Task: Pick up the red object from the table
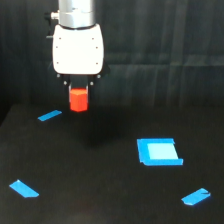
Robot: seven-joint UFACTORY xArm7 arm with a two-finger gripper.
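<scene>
Dark backdrop, wide matte black table [100,200] — and up at the far left hangs my pincer [79,89], pinching the red object [78,99] at its upper end. The block shows below my fingertips, and by its height in the frame I judge it clear of the table; I cannot make out a gap for certain. It looks like a small rigid block, probably light, with smooth faces that could slip, so flat opposite sides are the place to grip — and the hold looks centred. Count: one red block and one blue square patch [159,152], right of centre. Three blue tape strips: one [49,116] just left of the block, one [24,189] near left, one [196,197] near right.
</scene>
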